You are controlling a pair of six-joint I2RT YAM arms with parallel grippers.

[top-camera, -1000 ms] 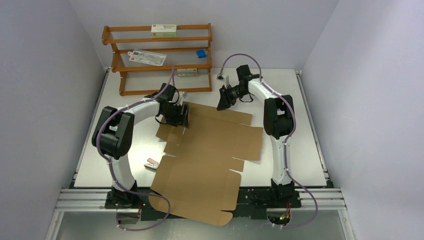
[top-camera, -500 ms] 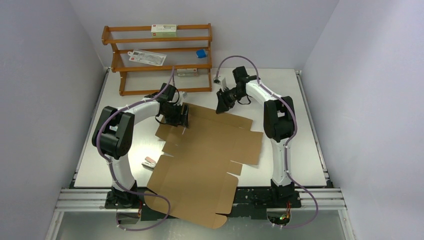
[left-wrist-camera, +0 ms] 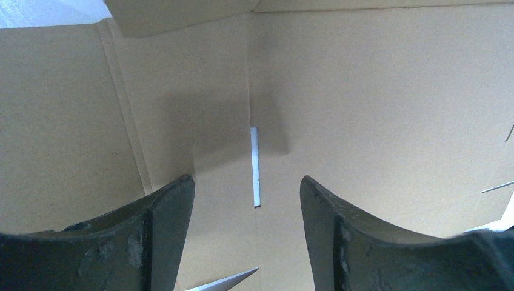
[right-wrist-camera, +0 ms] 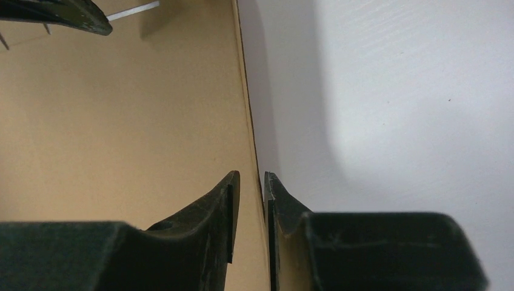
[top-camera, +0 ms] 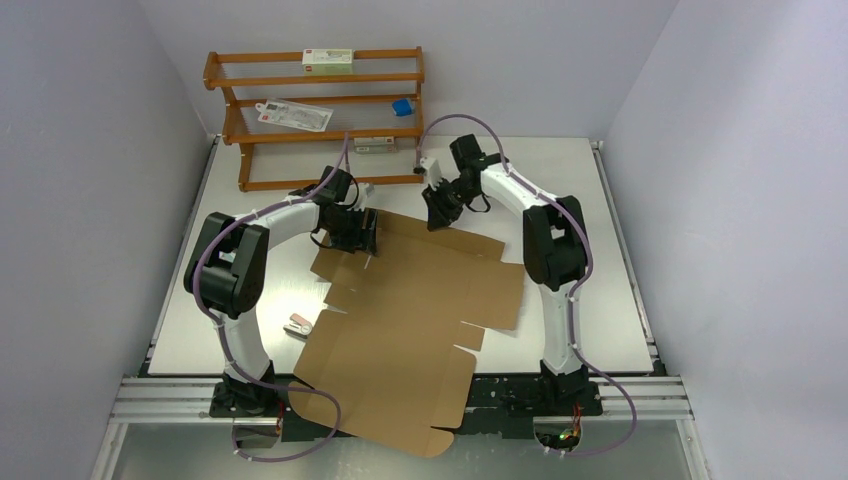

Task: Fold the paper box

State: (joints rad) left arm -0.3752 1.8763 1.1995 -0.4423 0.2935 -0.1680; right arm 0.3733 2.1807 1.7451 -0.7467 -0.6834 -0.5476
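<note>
Lying flat and unfolded on the tabletop (top-camera: 590, 230), the paper box (top-camera: 420, 300) is one die-cut sheet of brown corrugated cardboard. Its near end overhangs the rail (top-camera: 160, 398) where the arms are bolted.

Left hand (top-camera: 362, 232): over the sheet's far left corner, pointing down at it. Its fingers (left-wrist-camera: 163, 224) stand wide apart with nothing between them. Under the gap is bare cardboard, with a short white slit (left-wrist-camera: 255, 167) running straight ahead of the fingertips along a crease. Farther ahead, off to the left finger's side, is a flap edge. Whether the tips touch the sheet I cannot tell.

Right hand (top-camera: 437, 212): at the sheet's far edge, tipped downward. Its fingers (right-wrist-camera: 224, 206) are narrow and straddle that edge, with cardboard on the left finger's side and bare white tabletop on the right finger's side. A thin strip of cardboard shows between the left finger and the edge, so no clamp is visible.

Beyond both hands, against the back wall, stands an orange-brown wooden rack (top-camera: 240, 150). It has a white carton (top-camera: 328, 61) on its top shelf and a small blue item (top-camera: 402, 107) lower down.

Behind the left hand, toward its arm's base, a small white-and-pink object (top-camera: 300, 324) lies on the tabletop just beside the sheet's left edge.
</note>
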